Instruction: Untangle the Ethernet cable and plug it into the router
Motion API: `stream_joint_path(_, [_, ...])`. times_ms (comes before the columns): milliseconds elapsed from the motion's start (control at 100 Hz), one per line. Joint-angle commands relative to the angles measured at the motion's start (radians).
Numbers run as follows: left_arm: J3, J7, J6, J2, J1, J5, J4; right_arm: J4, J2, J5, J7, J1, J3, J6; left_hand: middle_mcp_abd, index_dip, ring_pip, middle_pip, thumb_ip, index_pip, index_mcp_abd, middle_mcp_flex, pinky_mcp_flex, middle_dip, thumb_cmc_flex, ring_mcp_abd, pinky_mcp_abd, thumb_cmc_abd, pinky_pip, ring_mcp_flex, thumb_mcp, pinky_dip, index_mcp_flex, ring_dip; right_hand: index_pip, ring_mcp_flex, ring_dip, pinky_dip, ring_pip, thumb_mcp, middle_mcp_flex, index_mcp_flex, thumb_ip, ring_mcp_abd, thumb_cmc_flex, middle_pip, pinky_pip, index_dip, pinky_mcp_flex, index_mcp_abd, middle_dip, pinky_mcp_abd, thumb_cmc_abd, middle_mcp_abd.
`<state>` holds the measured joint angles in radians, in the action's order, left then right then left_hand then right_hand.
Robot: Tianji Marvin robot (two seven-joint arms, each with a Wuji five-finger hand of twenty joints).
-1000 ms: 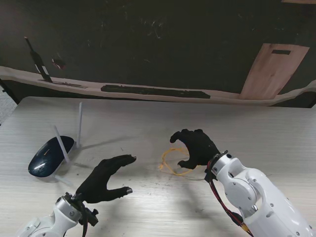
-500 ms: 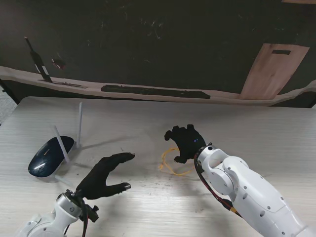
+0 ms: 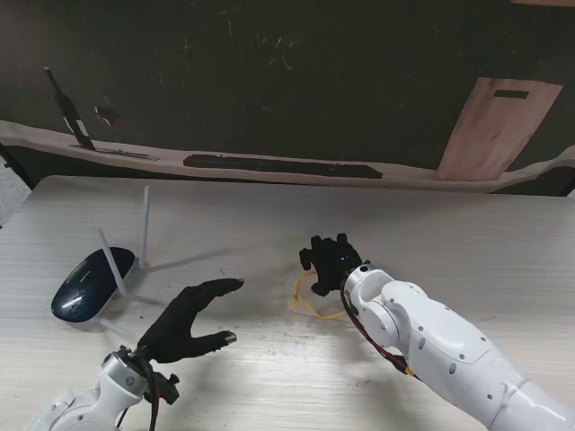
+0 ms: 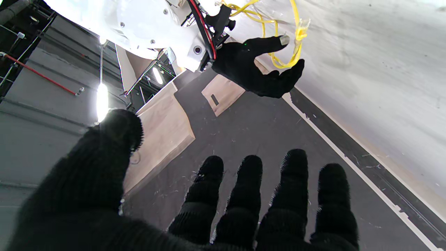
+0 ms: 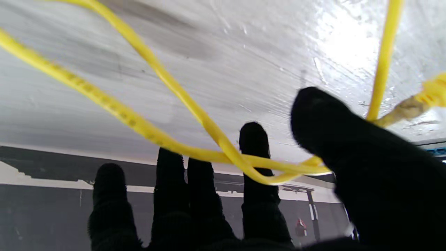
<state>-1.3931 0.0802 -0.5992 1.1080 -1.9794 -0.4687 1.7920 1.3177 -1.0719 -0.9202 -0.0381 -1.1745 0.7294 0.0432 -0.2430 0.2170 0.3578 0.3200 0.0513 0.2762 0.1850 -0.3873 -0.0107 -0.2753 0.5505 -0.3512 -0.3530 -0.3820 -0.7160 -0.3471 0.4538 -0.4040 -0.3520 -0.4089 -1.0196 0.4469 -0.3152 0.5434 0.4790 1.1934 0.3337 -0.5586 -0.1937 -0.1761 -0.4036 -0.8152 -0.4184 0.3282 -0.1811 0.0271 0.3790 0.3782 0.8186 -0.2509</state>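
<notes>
Right hand (image 3: 331, 262) hovers over the yellow Ethernet cable (image 3: 310, 301) mid-table, fingers spread, strands crossing them, grip unclear. Left hand (image 3: 184, 323) hangs open, fingers apart. Router (image 3: 90, 283) sits far left.

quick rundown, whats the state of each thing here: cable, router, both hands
Ethernet cable: looped on the table, not plugged in.
Router: on the table at the left, antennas up, no cable attached.
Right hand: over the cable loops, fingers spread, grip not confirmed.
Left hand: open, holding nothing, between router and cable.
</notes>
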Motion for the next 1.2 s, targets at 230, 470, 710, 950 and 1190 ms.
stream_joint_path(230, [0.007, -0.024, 0.006, 0.000, -0.002, 0.015, -0.004, 0.069, 0.003, 0.094, 0.152, -0.057, 0.086, -0.009, -0.005, -0.007, 0.016, 0.013, -0.025, -0.001, 0.003, -0.017, -0.001, -0.016, 0.011, -0.009, 0.013, 0.027, -0.026, -0.011, -0.032, -0.013, -0.014, -0.016, -0.289, 0.105, -0.015, -0.058, 0.024, -0.051, 0.325, -0.221, -0.108, -0.016, -0.229, -0.007, 0.006, 0.021, -0.050, 0.042, 0.020, -0.043, -0.170, 0.004])
stream_joint_path(470, [0.016, -0.028, 0.022, 0.000, 0.003, 0.022, -0.003, 0.227, 0.007, 0.257, 0.267, -0.138, 0.249, -0.034, -0.006, -0.009, 0.017, 0.013, -0.026, -0.004, 0.004, -0.017, 0.001, -0.016, 0.013, -0.011, 0.013, 0.029, -0.027, -0.010, -0.035, -0.012, -0.015, -0.016, -0.264, 0.456, -0.008, -0.090, 0.079, -0.170, 0.642, -0.177, -0.082, -0.148, -0.260, -0.020, -0.102, 0.085, -0.221, 0.003, 0.012, 0.053, -0.316, -0.057])
stream_joint_path(710, [0.027, -0.046, 0.045, -0.004, 0.009, 0.021, 0.003, 0.354, -0.009, 0.400, 0.253, -0.192, 0.339, -0.048, -0.005, -0.008, 0.014, 0.011, -0.027, -0.002, 0.004, -0.011, 0.002, -0.016, 0.015, -0.007, 0.015, 0.031, -0.027, -0.003, -0.035, -0.011, -0.016, -0.015, -0.265, 0.691, -0.004, -0.154, 0.279, -0.204, 0.852, -0.170, -0.074, -0.231, -0.268, -0.145, -0.384, 0.057, -0.410, -0.036, 0.033, 0.214, -0.338, -0.093])
stream_joint_path(950, [0.040, -0.022, 0.082, 0.002, 0.014, 0.016, 0.000, 0.459, -0.042, 0.586, 0.164, -0.266, 0.376, -0.029, -0.008, -0.008, -0.016, -0.003, -0.028, -0.003, 0.004, 0.050, 0.049, -0.010, 0.019, 0.008, 0.036, 0.030, 0.013, 0.055, -0.030, 0.005, 0.001, -0.001, -0.264, 0.754, -0.035, -0.183, 0.450, -0.183, 0.886, -0.186, -0.071, -0.271, -0.289, -0.253, -0.725, 0.037, -0.393, -0.074, 0.080, 0.275, -0.304, -0.114])
stream_joint_path(1190, [0.054, 0.032, 0.104, 0.016, 0.013, 0.024, 0.002, 0.553, -0.062, 0.707, 0.101, -0.359, 0.388, -0.057, -0.013, -0.013, -0.030, -0.007, -0.029, -0.014, 0.020, 0.091, 0.060, -0.006, 0.022, 0.015, 0.043, 0.029, 0.045, 0.089, -0.022, 0.013, 0.026, 0.005, -0.261, 0.770, -0.064, -0.164, 0.566, -0.171, 0.900, -0.193, -0.072, -0.290, -0.288, -0.322, -0.866, 0.034, -0.432, -0.064, 0.105, 0.305, -0.290, -0.120])
